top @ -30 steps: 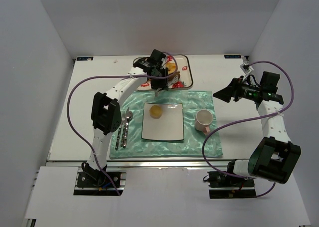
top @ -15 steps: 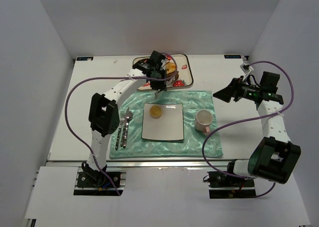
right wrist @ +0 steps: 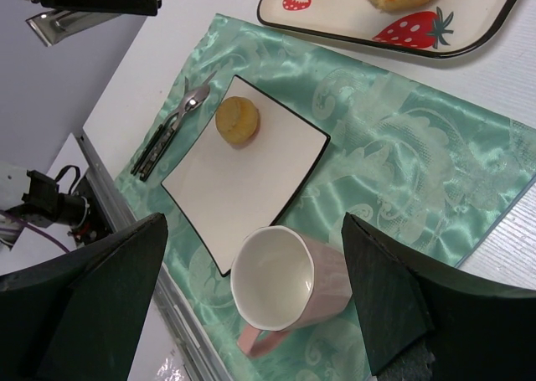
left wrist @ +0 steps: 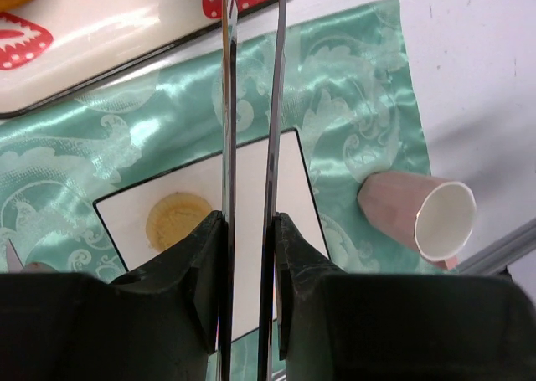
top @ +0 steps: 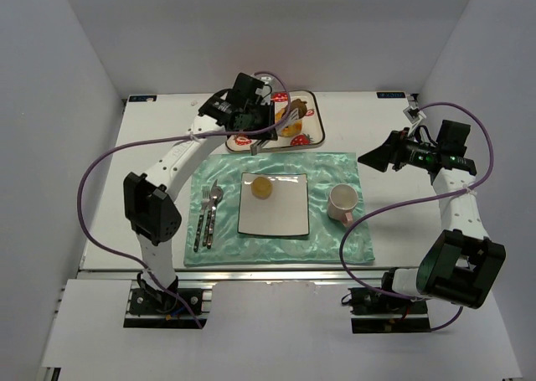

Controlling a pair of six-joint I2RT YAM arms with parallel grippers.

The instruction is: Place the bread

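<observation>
Now that the left arm has risen, the left gripper (left wrist: 249,230) hangs higher over the near edge of the tray (top: 314,121). It stays clamped on a pair of thin metal tongs (left wrist: 227,105), and their blades have come nearly together with a brown bun between their tips. The bread (top: 262,186), a small round bun, sits alone on the far left part of the white square plate (top: 280,218), well clear of the tongs. I read that as the bun delivered earlier and the arm now fetching another. More bread lies on the tray, so another fetch may follow. Further right, the right gripper (top: 373,158) hovers just where it was, fingers wide apart and empty.

A glossy green placemat (top: 335,239), slightly rippled, carries a fork and spoon (top: 208,218) on its left, then the plate, then a pink mug (top: 342,202). Under it is a white table (top: 151,146), with plain white walls closing in the left, back and right sides.
</observation>
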